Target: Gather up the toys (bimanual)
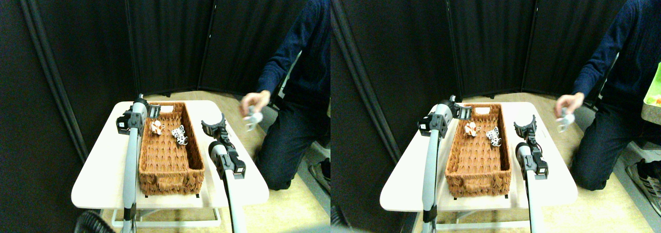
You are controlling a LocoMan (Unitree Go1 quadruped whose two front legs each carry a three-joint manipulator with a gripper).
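Stereo pair view: two toys, an orange one (pixel 157 127) and a spotted one (pixel 179 135), were seen inside the basket (pixel 168 163) on the white table (pixel 98 181). The right gripper (pixel 213 124) was spread open; the left gripper's (pixel 153 110) state could not be told. A grey toy (pixel 253 119) was held in a person's hand (pixel 251 103).

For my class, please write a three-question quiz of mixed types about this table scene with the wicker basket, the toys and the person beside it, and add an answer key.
1. True or false: the long brown wicker basket on the white table holds no toys.
2. Multiple choice: where is the small grey plush toy? A) in the basket B) on the table C) in the person's hand
3. Fill in: the white black-spotted plush toy lies in the basket beside an ______ striped plush toy.

Key: 1 false; 2 C; 3 orange. The robot's left pincer is at the basket's far left corner; the right pincer is above the table, to the basket's right.
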